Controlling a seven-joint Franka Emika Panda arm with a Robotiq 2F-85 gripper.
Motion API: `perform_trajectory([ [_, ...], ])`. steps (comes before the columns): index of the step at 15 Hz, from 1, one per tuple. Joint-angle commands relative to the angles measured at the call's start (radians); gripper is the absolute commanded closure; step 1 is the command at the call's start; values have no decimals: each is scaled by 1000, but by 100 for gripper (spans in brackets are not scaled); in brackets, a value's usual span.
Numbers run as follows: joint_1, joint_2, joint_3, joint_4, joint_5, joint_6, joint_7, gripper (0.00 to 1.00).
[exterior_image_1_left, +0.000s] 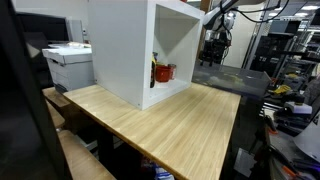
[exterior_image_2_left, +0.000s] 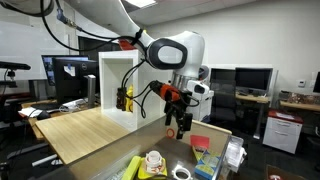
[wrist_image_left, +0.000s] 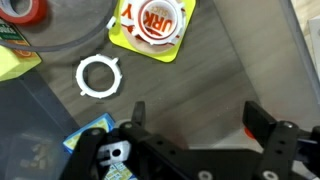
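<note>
My gripper (exterior_image_2_left: 180, 126) hangs open and empty over a grey surface (wrist_image_left: 215, 75), off the end of the wooden table (exterior_image_2_left: 85, 130). In the wrist view both black fingers (wrist_image_left: 198, 112) are spread wide with only bare grey surface between them. Just ahead of the fingers lie a white plastic ring (wrist_image_left: 99, 74) and a yellow packet with a round orange-and-white lid (wrist_image_left: 160, 22). A red tape roll (wrist_image_left: 24, 10) sits at the top left. A blue packet (wrist_image_left: 95, 140) lies beside the left finger.
A white open-fronted cabinet (exterior_image_1_left: 125, 50) stands on the wooden table (exterior_image_1_left: 170, 125) with red items (exterior_image_1_left: 163, 72) inside; it also shows in an exterior view (exterior_image_2_left: 118, 85). A red square (exterior_image_2_left: 200, 142) and clutter (exterior_image_2_left: 152, 162) lie below the gripper. Desks with monitors stand behind.
</note>
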Motion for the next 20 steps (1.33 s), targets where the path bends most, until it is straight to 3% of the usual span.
perform_trajectory([
  [1,-17,1,20,6,-11,-2,6,0],
  [4,-45,50,16,38,2,-26,9,0],
  [12,-128,125,36,-7,130,141,64,0],
  [20,-136,154,32,19,143,162,166,0],
])
